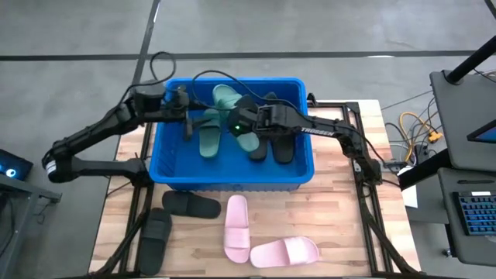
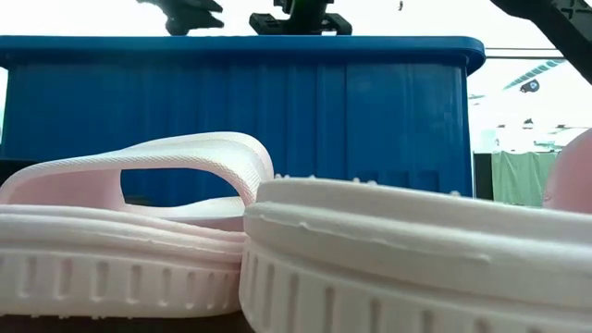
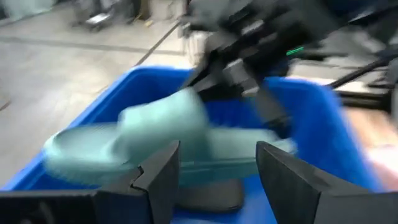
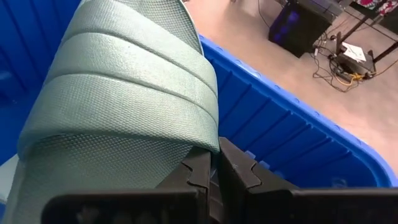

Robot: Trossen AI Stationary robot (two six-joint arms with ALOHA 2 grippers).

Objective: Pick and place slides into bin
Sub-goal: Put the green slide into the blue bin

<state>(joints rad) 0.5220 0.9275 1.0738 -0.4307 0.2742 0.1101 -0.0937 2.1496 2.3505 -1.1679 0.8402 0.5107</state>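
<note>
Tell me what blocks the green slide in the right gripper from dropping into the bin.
Nothing visible blocks it. The right gripper holds the green slide already inside the blue bin, above another green slide and black slides on its floor.

The setting is a robotics lab or workshop: a wood-topped bench [image 1: 341, 232] on a grey concrete floor [image 1: 70, 31], loose cables [image 1: 415, 128], a keyboard [image 1: 474, 213] and equipment stands [image 4: 305, 22] alongside.
</note>
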